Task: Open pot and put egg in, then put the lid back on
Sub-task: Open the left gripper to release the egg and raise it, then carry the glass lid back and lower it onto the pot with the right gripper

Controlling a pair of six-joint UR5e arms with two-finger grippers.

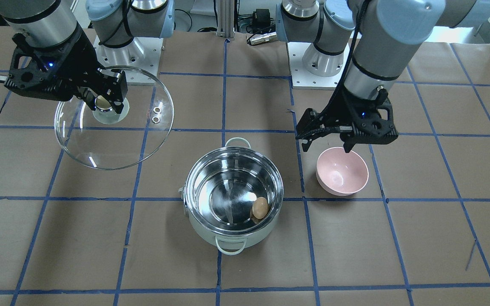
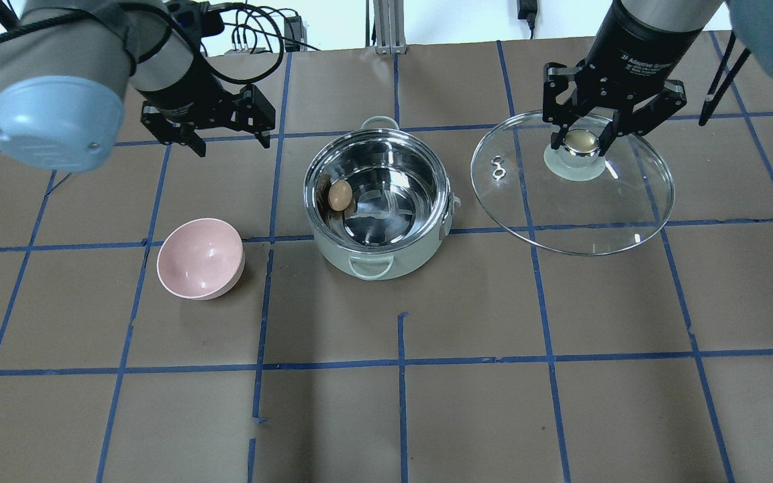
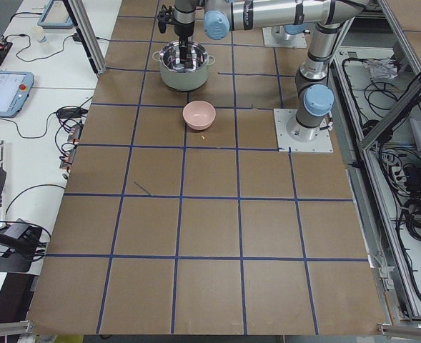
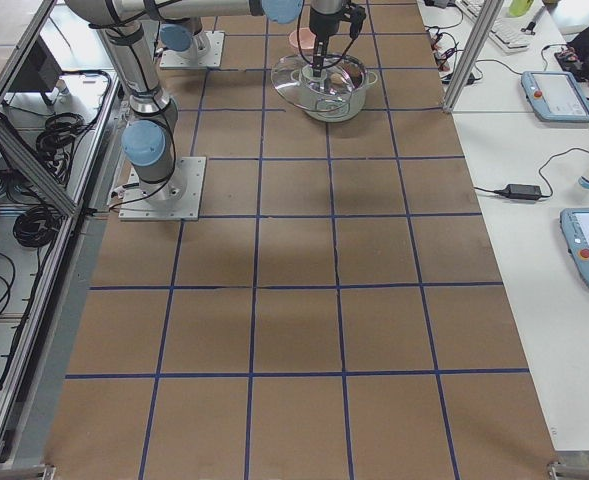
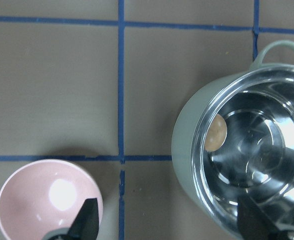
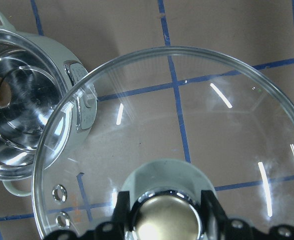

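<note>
The pot (image 2: 386, 258) stands open at the table's middle, shiny steel inside and pale mint outside. The tan egg (image 2: 340, 194) lies inside it against the wall, and it also shows in the front view (image 1: 260, 208) and the left wrist view (image 5: 215, 133). My right gripper (image 2: 581, 142) is shut on the cream-gold knob of the glass lid (image 2: 588, 215). It holds the lid tilted above the table, to the right of the pot and apart from it. My left gripper (image 2: 231, 142) is open and empty, above the table left of the pot, behind the pink bowl.
A pink bowl (image 2: 200, 258) stands empty to the left of the pot, a short gap away. Blue tape lines grid the brown table cover. The two arm bases sit at the robot's side of the table.
</note>
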